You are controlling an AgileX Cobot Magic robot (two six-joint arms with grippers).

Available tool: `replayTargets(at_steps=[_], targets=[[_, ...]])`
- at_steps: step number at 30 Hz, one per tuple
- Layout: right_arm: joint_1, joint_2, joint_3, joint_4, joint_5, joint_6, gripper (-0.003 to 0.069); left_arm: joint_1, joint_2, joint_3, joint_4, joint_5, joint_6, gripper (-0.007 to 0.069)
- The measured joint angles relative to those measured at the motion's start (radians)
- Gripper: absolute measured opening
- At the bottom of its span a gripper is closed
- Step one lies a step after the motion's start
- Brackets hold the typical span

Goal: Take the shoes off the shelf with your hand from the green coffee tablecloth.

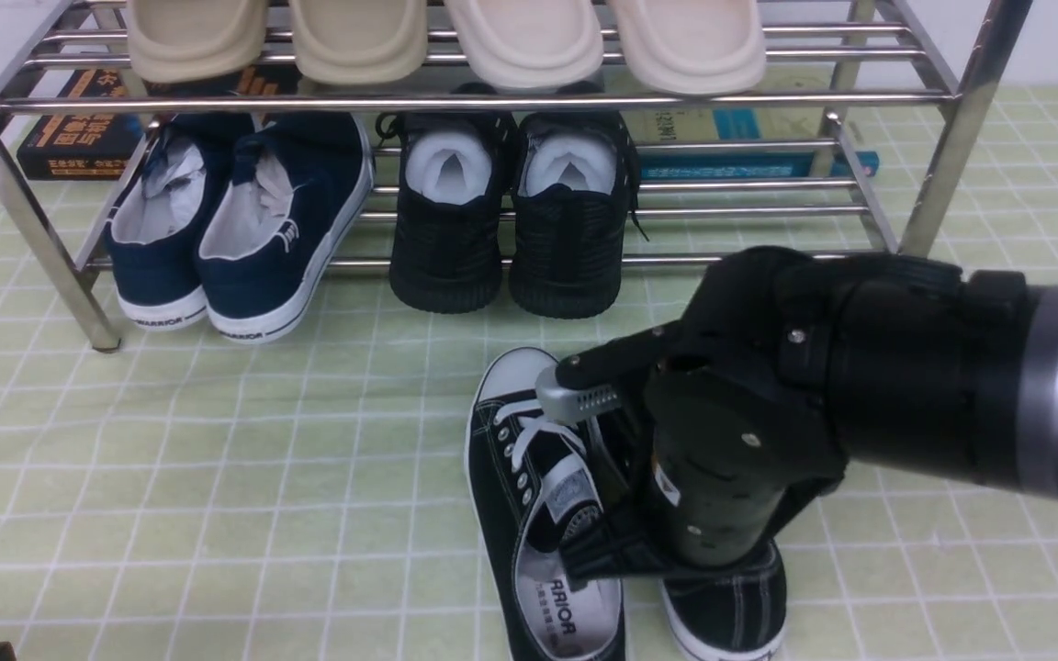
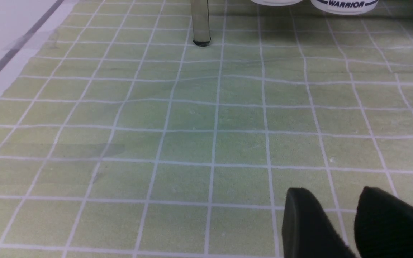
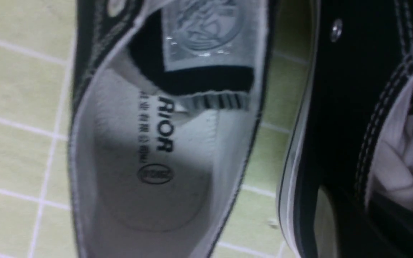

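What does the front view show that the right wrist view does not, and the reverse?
Only the front view: the shelf with a navy pair, a black mesh pair and beige slippers, plus the hand at the shoes. Only the right wrist view: the round stamp on one insole, close up. Both: the shoes and the green coffee tablecloth.

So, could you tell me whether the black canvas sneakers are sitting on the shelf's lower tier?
No, the sneakers lie on the green tablecloth in front of the shelf, not on its bars.
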Motion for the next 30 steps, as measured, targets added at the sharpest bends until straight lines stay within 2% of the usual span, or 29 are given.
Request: replayTargets(at_steps=[5,7,8,9,10,12,15,17,18,22,23,26,27,29,30], targets=[[0.0,0.0,-0.001,0.03,-0.061,0.0,0.0127,0.0,0.0,0.0,0.0,0.0,0.0,0.0239],[0.0,0.0,-0.001,0.045,-0.07,-0.006,0.022,0.0,0.0,0.0,0.0,0.0,0.0,0.0239],[0.0,0.0,-0.001,0.049,-0.07,-0.008,0.0227,0.0,0.0,0.0,0.0,0.0,0.0,0.0239],[0.0,-0.001,-0.004,0.069,-0.055,-0.026,0.0293,0.0,0.0,0.0,0.0,0.0,0.0,0.0239],[0.0,-0.003,-0.007,0.077,-0.041,-0.036,0.0323,0.0,0.0,0.0,0.0,0.0,0.0,0.0239],[0.0,-0.014,-0.035,0.116,0.019,-0.102,0.0388,0.0,0.0,0.0,0.0,0.0,0.0,0.0239],[0.0,-0.049,-0.098,0.14,0.133,-0.217,0.0417,0.0,0.0,0.0,0.0,0.0,0.0,0.0239],[0.0,-0.071,-0.13,0.143,0.179,-0.274,0.0416,0.0,0.0,0.0,0.0,0.0,0.0,0.0239],[0.0,-0.109,-0.172,0.14,0.21,-0.358,0.0401,0.0,0.0,0.0,0.0,0.0,0.0,0.0239],[0.0,-0.213,-0.206,0.122,0.225,-0.534,0.033,0.0,0.0,0.0,0.0,0.0,0.0,0.0239],[0.0,-0.226,-0.207,0.122,0.228,-0.54,0.0319,0.0,0.0,0.0,0.0,0.0,0.0,0.0239],[0.0,-0.343,-0.207,0.123,0.244,-0.581,0.0204,0.0,0.0,0.0,0.0,0.0,0.0,0.0239],[0.0,-0.358,-0.207,0.128,0.245,-0.581,0.0198,0.0,0.0,0.0,0.0,0.0,0.0,0.0239],[0.0,-0.463,-0.207,0.128,0.251,-0.582,0.011,0.0,0.0,0.0,0.0,0.0,0.0,0.0239],[0.0,-0.472,-0.207,0.128,0.251,-0.582,0.0104,0.0,0.0,0.0,0.0,0.0,0.0,0.0239]])
